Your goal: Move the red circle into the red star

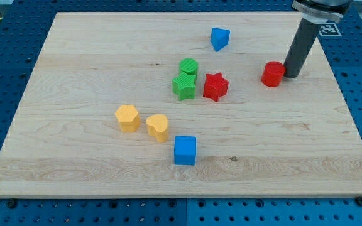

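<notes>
The red circle [272,74] stands on the board, right of centre. My tip [291,76] touches its right side; the dark rod rises from there to the view's top right. The red star [215,86] lies to the left of the circle, a clear gap between them. The star sits right beside the green star [184,86].
A green circle [188,66] sits just above the green star. A blue triangle-like block [219,38] is near the top. Two yellow blocks [127,117] [158,127] and a blue cube [185,150] lie at lower left. The board's right edge [341,94] is close to the rod.
</notes>
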Robot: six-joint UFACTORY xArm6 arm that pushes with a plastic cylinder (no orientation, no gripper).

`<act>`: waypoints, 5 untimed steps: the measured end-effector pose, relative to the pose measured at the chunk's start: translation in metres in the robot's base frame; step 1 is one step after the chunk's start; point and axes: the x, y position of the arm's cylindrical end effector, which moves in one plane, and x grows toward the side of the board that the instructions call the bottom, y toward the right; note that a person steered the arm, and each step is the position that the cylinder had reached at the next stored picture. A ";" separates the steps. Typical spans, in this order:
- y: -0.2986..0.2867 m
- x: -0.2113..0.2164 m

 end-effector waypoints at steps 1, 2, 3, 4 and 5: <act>0.000 0.000; -0.008 0.000; -0.011 0.000; -0.012 0.000; -0.029 0.000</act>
